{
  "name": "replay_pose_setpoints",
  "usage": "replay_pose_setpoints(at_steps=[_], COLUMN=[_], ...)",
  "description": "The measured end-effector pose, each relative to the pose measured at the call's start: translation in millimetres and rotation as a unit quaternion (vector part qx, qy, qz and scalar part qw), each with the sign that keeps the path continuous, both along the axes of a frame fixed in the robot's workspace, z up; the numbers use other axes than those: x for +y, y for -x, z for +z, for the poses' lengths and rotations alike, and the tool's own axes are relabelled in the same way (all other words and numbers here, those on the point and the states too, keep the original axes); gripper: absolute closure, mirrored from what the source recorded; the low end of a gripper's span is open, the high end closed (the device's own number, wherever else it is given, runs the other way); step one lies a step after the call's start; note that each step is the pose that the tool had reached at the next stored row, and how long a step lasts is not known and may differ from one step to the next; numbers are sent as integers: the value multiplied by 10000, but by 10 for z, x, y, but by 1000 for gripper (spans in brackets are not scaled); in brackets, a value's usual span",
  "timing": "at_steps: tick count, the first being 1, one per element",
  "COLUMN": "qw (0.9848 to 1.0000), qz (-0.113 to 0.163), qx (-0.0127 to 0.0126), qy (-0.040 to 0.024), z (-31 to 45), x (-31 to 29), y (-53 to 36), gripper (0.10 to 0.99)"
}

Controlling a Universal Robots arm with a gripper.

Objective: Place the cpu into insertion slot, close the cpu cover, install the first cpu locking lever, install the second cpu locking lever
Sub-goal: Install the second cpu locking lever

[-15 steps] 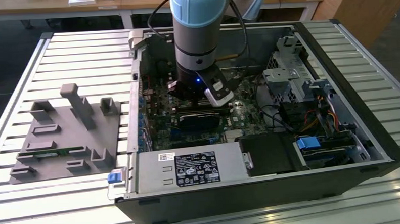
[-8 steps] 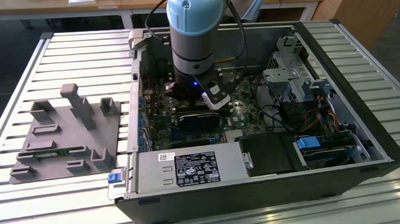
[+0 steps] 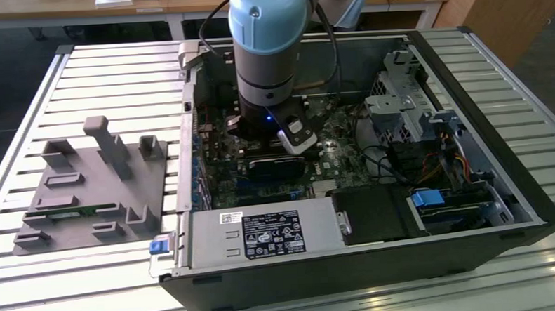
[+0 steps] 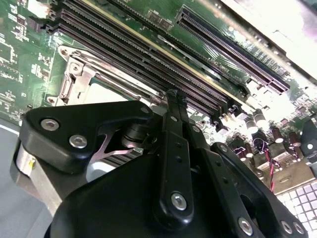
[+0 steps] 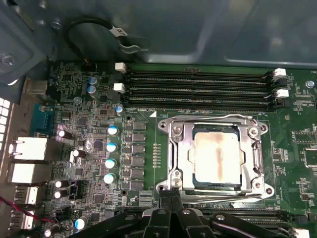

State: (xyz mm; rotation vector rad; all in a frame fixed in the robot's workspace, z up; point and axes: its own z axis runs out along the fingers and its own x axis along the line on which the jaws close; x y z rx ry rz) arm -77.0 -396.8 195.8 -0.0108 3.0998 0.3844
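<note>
In the first wrist view the cpu (image 5: 218,156) lies flat in the insertion slot (image 5: 259,174), its pale metal face showing through the window of the cpu cover (image 5: 181,148). The cover is down over the chip. One thin locking lever (image 5: 213,118) runs along the socket's side nearest the memory slots, and another (image 5: 228,197) runs along the opposite side. My gripper (image 5: 171,194) is shut, with its tips at the corner of the socket by the end of that second lever. The second wrist view shows the gripper (image 4: 173,95) beside the cover (image 4: 81,82). The exterior view has the gripper (image 3: 294,144) low inside the open computer case.
Long black memory slots (image 5: 198,84) flank the socket, and several blue-topped capacitors (image 5: 110,148) stand beside it. A black cable loop (image 5: 99,27) hangs by the case wall. The power supply box (image 3: 262,233) sits at the case's front, and a grey fixture (image 3: 91,185) lies on the slatted table.
</note>
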Motion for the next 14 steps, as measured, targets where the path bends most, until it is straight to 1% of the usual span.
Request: replay_pose_setpoints(at_steps=[7, 14], qw=[10000, 10000], qz=[0, 0], qx=[0, 0], qy=[-48, -62], z=[-13, -22], x=[3, 27], y=[9, 22], gripper=[969, 969])
